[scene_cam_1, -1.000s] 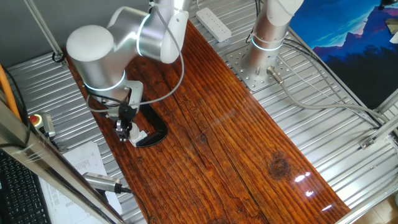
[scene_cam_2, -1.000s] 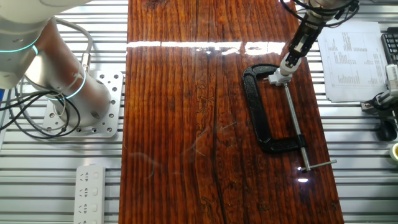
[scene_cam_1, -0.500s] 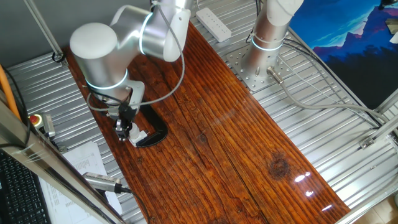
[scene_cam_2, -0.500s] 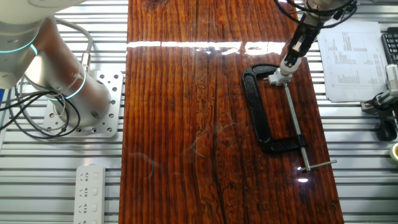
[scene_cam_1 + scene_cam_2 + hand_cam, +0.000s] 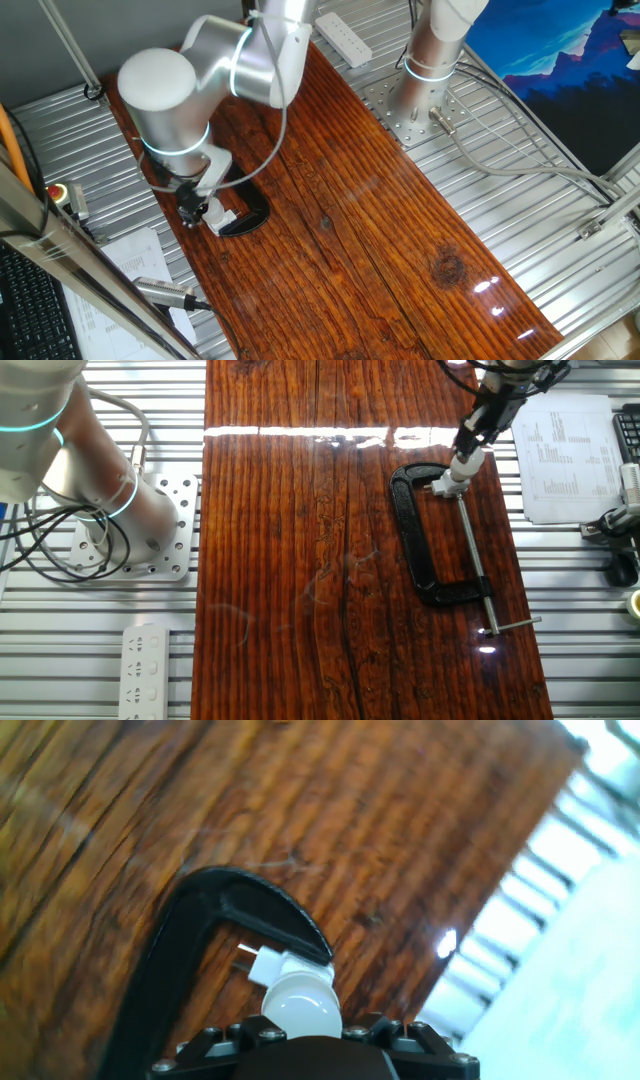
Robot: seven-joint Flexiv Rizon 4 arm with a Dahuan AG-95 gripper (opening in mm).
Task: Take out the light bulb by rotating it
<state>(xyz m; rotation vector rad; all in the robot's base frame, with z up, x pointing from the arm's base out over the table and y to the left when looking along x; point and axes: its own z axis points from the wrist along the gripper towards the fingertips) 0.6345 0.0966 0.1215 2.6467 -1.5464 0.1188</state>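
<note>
I have the tool (image 5: 300, 1038) down on the light bulb (image 5: 298, 1008), which sits in a small white socket (image 5: 268, 964) held at the jaw end of a black C-clamp (image 5: 418, 538) lying on the wooden worktop (image 5: 300, 560), over at its right side in the other fixed view, near the sheet of paper (image 5: 568, 458). From the hand view the white dome pokes out just ahead of the black fingers (image 5: 215, 1045), which sit to either side of it, so I judge the tool closed on the bulb, though the contact itself is hidden under the tool body. In one fixed view the tool (image 5: 194, 208) and the arm's big wrist block much of the socket, so I lean on the hand view. My read is that I am in the unscrewing turns and the bulb is still seated. To do this well I want the rotation axis lined up with the bulb's own axis, so the dome does not wobble or slip between the fingers. I would keep grip pressure modest on the dome and add only a slight pull along the axis, letting the thread back it out. The clamp should hold the socket, but I would watch for it twisting on the worktop.
</note>
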